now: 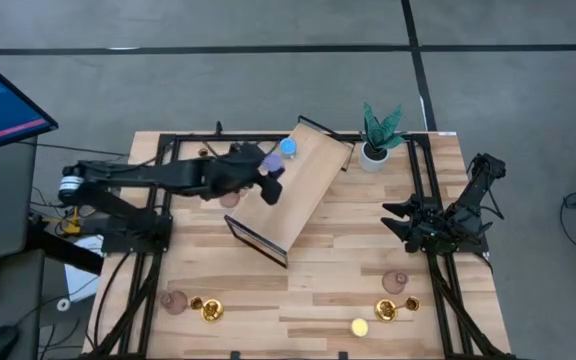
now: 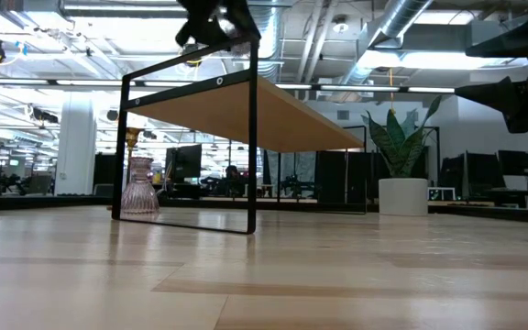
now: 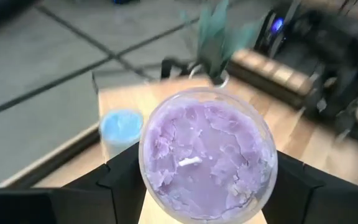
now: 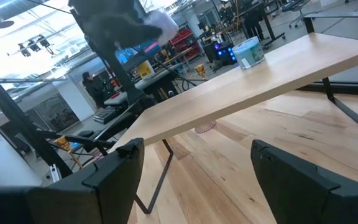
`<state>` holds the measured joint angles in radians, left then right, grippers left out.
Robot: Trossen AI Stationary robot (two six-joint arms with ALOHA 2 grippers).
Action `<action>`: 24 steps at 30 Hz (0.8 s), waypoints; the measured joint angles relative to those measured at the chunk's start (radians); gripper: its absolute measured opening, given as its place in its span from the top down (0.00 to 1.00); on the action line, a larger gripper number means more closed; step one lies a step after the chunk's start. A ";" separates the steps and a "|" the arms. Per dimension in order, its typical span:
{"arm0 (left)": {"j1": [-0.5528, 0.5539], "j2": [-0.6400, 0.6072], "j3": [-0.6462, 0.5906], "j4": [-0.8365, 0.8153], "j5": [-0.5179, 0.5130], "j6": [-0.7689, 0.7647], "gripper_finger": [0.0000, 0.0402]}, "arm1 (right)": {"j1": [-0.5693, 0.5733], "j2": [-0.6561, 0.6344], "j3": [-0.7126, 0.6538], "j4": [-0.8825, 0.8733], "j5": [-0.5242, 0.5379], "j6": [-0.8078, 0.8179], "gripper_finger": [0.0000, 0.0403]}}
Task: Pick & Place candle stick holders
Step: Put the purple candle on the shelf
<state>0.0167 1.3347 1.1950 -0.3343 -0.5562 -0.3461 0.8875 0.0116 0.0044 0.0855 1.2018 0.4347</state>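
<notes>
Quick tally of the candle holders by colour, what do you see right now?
Gold: 3 (the last stands at the back, partly hidden)
Pink: 3
Blue: 1, on the shelf
Violet: 1, in the left gripper
Yellow: 1
Total: 9

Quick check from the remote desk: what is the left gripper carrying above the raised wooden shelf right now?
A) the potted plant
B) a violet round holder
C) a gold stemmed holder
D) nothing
B: the left wrist view shows the left gripper with its fingers closed on either side of the violet round holder, and the high view shows it above the shelf near the blue holder.
</notes>
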 joint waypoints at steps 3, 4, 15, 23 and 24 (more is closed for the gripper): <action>0.010 0.046 0.000 -0.001 0.012 -0.003 0.39 | 0.000 0.000 0.000 -0.003 0.000 0.000 0.29; 0.016 0.062 0.000 -0.001 0.013 -0.003 0.39 | 0.000 0.000 0.000 -0.003 0.000 0.000 0.29; 0.155 0.168 0.001 -0.028 0.091 0.027 0.39 | 0.000 0.000 0.000 -0.003 0.000 0.000 0.29; 0.192 0.207 0.001 -0.022 0.139 0.080 0.39 | 0.000 0.000 0.000 -0.003 0.000 0.000 0.29; 0.196 0.215 0.001 -0.021 0.139 0.080 0.39 | 0.000 0.000 0.000 -0.003 0.000 0.000 0.29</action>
<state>0.2131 1.5494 1.1957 -0.3557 -0.4175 -0.2661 0.8875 0.0120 0.0045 0.0826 1.2021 0.4347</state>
